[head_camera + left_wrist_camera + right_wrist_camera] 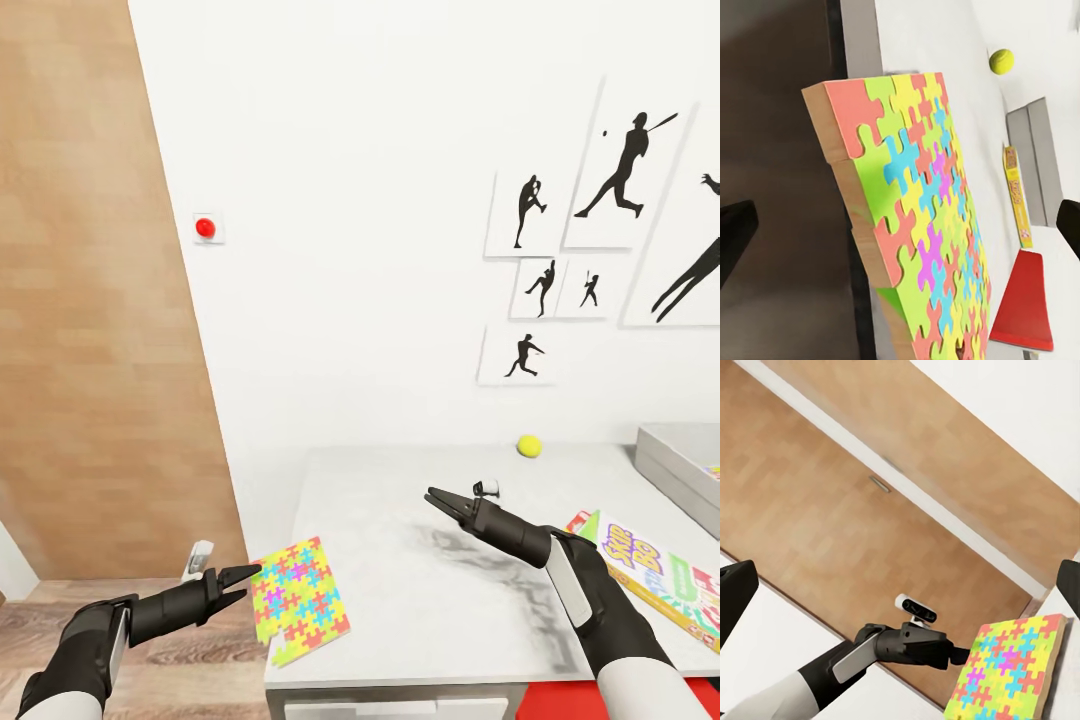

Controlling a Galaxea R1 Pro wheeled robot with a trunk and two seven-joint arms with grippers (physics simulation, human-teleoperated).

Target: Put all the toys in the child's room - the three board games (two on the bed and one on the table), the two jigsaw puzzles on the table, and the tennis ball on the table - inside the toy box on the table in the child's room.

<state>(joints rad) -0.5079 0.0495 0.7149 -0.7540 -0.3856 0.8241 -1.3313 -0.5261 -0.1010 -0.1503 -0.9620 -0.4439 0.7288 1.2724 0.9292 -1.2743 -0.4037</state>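
A multicoloured jigsaw puzzle (298,598) lies tilted on the front left corner of the grey table (420,600), overhanging the edge, with a green edge showing beneath it. My left gripper (250,583) is open, its fingertips right at the puzzle's left edge; the left wrist view has the puzzle (922,217) close up between spread fingers (735,232). My right gripper (432,497) hovers open over the table's middle, empty. The yellow tennis ball (529,446) rests near the wall. A Skip-Bo board game (660,580) lies at the right, in front of the grey toy box (680,465).
A white wall with baseball silhouette pictures (600,250) stands behind the table. A wooden door panel (90,300) and wood floor (200,650) are at the left. Something red (620,695) shows below the table's front right.
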